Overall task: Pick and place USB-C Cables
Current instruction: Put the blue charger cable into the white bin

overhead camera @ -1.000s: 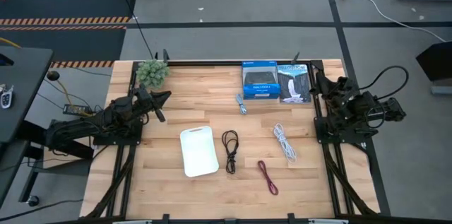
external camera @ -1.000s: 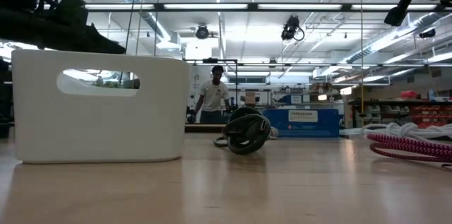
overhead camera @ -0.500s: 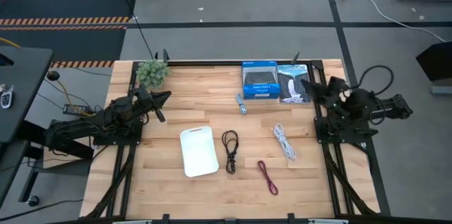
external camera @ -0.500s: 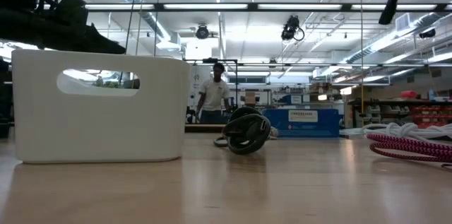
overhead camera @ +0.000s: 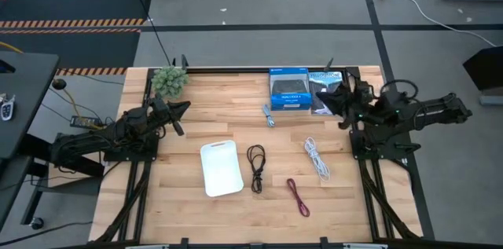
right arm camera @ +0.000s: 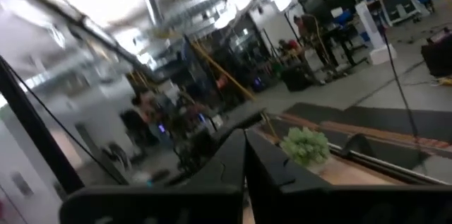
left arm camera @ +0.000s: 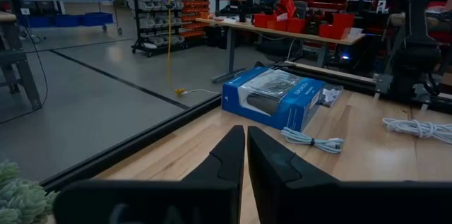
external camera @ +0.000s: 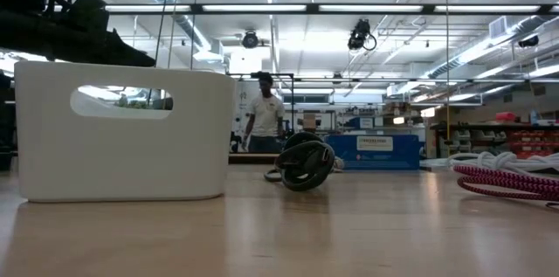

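Observation:
Three bundled cables lie flat on the wooden table: a black one right of the white tray, a white one farther right, and a dark red one nearer the front edge. In the low view the black cable lies right of the tray, and the dark red cable and the white cable lie at the right. My left gripper is shut and empty at the far left, its fingertips together in its wrist view. My right gripper is shut and empty, raised over the far right by the retail boxes.
Two retail boxes lie at the far edge, with a small light cable in front of them. A small green plant stands at the far left corner. A person stands in the room beyond the table.
My right arm has unfolded: its gripper has risen and swung toward the table's left, from the far right corner out over the retail boxes. In the low view it has climbed to the picture's top edge. The cables and the tray have not moved.

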Robot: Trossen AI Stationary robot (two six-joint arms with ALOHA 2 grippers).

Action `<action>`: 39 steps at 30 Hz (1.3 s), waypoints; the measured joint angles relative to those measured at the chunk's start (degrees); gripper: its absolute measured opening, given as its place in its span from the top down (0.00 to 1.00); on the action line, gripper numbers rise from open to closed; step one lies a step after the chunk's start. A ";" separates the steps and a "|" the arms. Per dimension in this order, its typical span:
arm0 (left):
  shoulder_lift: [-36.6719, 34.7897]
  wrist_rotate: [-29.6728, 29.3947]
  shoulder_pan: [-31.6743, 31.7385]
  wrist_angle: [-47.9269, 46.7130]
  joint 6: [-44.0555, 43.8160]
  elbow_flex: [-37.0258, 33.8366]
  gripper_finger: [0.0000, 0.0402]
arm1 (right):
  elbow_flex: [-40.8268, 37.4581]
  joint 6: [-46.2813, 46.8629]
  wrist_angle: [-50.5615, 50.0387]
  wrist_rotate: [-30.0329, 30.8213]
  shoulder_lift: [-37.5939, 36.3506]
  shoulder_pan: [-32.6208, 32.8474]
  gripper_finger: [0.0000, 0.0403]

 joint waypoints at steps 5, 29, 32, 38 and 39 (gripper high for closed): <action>0.00 0.00 0.00 0.00 0.00 0.00 0.94 | 4.97 -0.80 -0.72 -0.02 8.91 -0.01 0.97; 0.01 0.00 0.01 0.02 0.00 -0.01 0.94 | 32.56 9.39 -31.14 -24.70 50.21 -6.29 0.71; 0.01 0.00 0.01 0.02 0.00 -0.01 0.94 | 34.70 8.48 -37.37 -24.19 53.10 -7.61 0.65; 0.01 0.00 0.00 0.02 0.00 0.00 0.94 | 36.99 5.22 -45.43 -19.52 58.85 -11.08 0.57; 0.01 0.00 0.00 0.02 0.00 -0.02 0.94 | 37.02 5.62 -46.69 -18.79 59.64 -11.62 0.56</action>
